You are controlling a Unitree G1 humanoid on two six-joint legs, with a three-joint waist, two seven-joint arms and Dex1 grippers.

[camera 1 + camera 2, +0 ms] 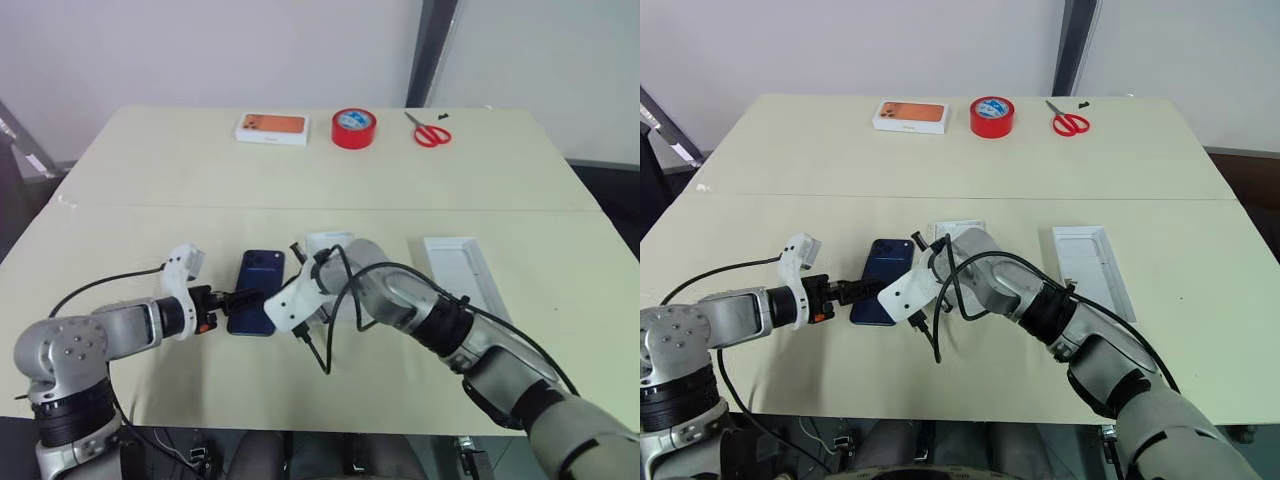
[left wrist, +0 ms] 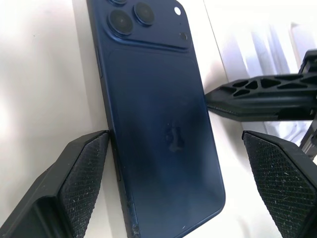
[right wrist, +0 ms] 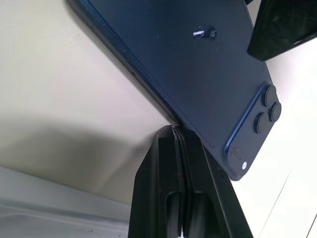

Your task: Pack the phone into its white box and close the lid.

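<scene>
Phone (image 1: 259, 290) is lying back-up on the table (image 1: 150, 180), near the front edge and a little left of centre, its camera cluster at the far end. The left end effector (image 2: 173, 148) is being held at about the middle of the phone's length with its fingers (image 2: 81, 178) spread wide, one at each long side of the phone; the left finger is sitting just beside the phone's edge, while the right one is standing apart from it. The right end effector (image 3: 179, 136) is being held with its fingers pressed together, nothing pinched between them, and its tip is resting at the phone's right long edge; whether it is actually touching cannot be told.

The white box (image 1: 328, 243) is partly hidden behind the right arm, just right of the phone. The lid (image 1: 462, 272) is lying open side up further right, well apart from the phone. Along the far edge of the table a closed white box with an orange top (image 1: 272, 128), a red tape roll (image 1: 354, 128) and red scissors (image 1: 430, 131) are lying in a row.
</scene>
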